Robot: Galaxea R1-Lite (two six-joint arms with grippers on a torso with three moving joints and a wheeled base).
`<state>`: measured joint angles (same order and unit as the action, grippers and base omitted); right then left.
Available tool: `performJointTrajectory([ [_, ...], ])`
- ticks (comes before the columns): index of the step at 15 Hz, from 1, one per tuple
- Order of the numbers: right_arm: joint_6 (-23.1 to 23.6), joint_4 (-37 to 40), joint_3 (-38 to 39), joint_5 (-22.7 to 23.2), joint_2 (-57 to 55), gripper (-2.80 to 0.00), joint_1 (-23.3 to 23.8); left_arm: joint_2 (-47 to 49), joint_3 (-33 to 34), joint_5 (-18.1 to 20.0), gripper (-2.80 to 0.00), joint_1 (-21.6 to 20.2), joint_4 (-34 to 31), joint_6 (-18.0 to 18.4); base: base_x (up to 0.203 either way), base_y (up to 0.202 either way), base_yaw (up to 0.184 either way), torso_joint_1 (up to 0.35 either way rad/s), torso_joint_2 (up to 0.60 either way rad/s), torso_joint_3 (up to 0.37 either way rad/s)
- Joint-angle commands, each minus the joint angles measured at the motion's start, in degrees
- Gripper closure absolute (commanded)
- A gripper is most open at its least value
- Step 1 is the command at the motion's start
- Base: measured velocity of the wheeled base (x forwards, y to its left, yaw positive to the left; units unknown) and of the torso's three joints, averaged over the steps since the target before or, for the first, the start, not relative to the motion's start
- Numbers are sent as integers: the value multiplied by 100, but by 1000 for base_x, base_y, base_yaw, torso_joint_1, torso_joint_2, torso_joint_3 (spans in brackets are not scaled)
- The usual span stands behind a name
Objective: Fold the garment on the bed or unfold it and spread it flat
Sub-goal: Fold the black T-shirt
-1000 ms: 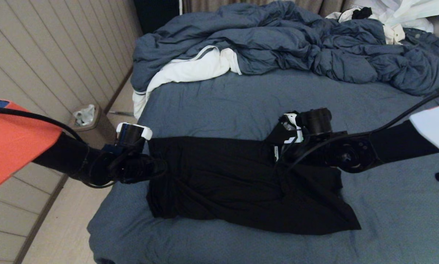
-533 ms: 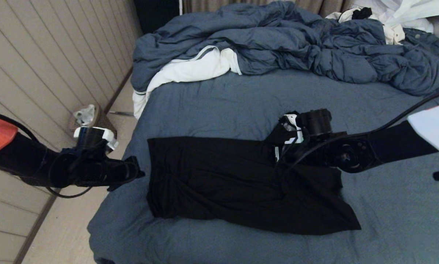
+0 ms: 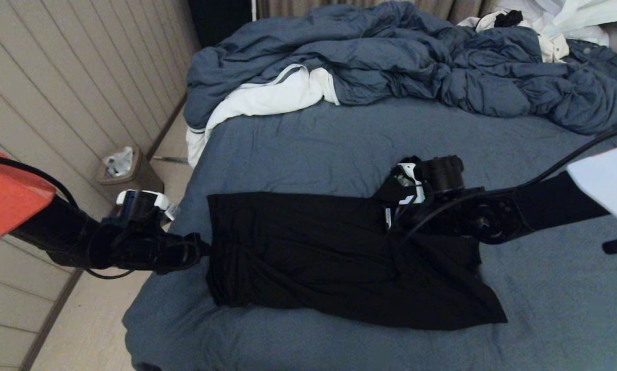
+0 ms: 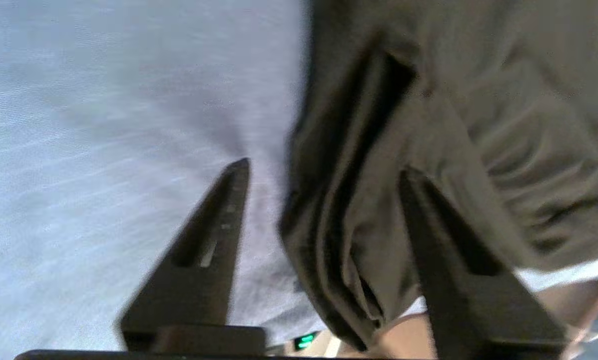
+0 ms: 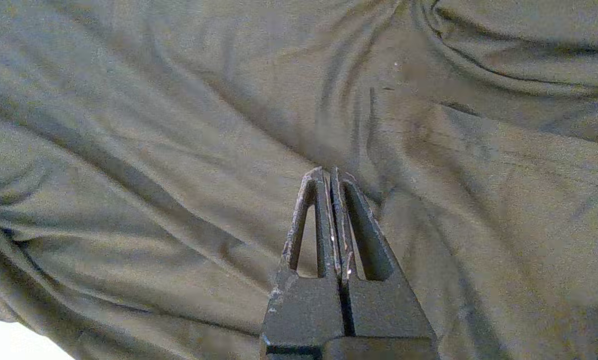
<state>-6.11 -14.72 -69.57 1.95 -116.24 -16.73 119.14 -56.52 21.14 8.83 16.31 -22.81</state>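
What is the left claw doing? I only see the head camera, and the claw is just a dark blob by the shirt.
Observer: The left wrist view shows the left gripper open.
Operator: Is it on the shirt?
Observer: The shirt has its folded edge between the fingers. One finger is over the bed and the other over cloth.
Operator: And the right claw?
Observer: The right wrist view shows the right gripper shut, with wrinkled shirt all around its tips.
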Motion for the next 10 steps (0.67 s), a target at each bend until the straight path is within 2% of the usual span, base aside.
performJointTrajectory([
  [1, -4, -14, -30, 7, -4, 0, 11, 241, -87, 38, -280, 101, 91, 58, 0, 0, 0, 0, 0, 0],
  [5, -4, -14, 5, 0, 39, 0, -6, 127, 25, 451, -280, 276, 136, 46, 0, 0, 0, 0, 0, 0],
  [8, -13, -9, 14, 7, 57, 0, -20, 128, 65, 470, -280, 286, 379, 110, 0, 0, 0, 0, 0, 0],
  [9, -13, -5, 29, 7, 66, 0, -24, 127, 101, 473, -280, 286, 479, 216, 0, 0, 0, 0, 0, 0],
  [10, -13, -14, 51, -2, 75, 0, -33, 137, 225, 515, -280, 286, 560, 516, 0, 0, 0, 0, 0, 0],
])
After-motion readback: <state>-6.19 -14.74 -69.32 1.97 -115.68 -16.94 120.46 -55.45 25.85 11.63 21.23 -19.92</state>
